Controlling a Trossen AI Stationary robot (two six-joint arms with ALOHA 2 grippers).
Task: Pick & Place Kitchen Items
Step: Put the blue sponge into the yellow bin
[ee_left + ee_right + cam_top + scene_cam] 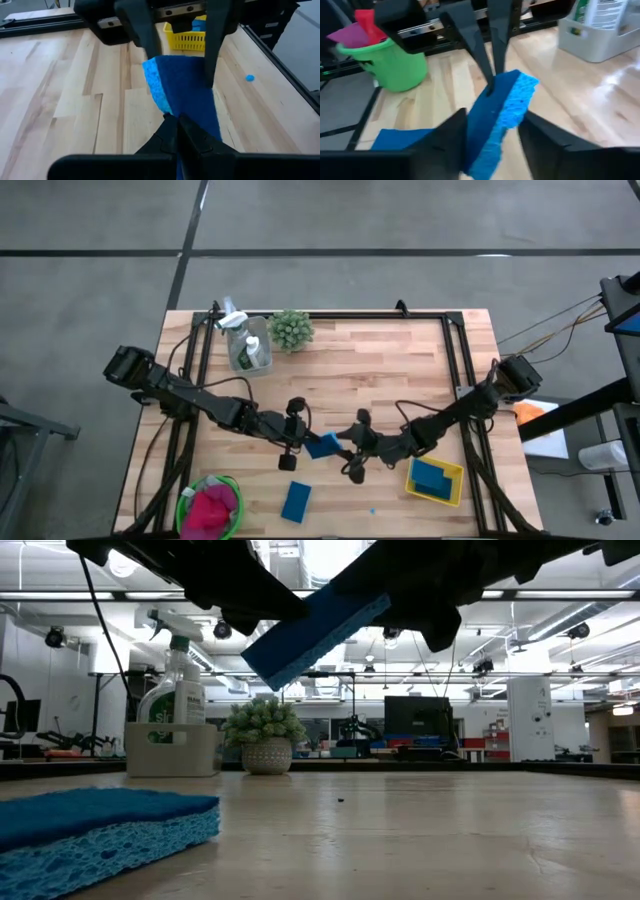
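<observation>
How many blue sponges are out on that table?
3. One sponge hangs mid-table, pinched by the left gripper, with the right gripper at its other end. One lies flat near the green bucket. One sits in the yellow basket, possibly covering more.

Arms: two, dark, slim jointed links, bulky black housings at the base ends
Cables: black, looped along the links
Left gripper (291, 438): black, two thin tapered fingers
Right gripper (350, 448): black, same build
Screws: small, silver, on wrist plates
</observation>
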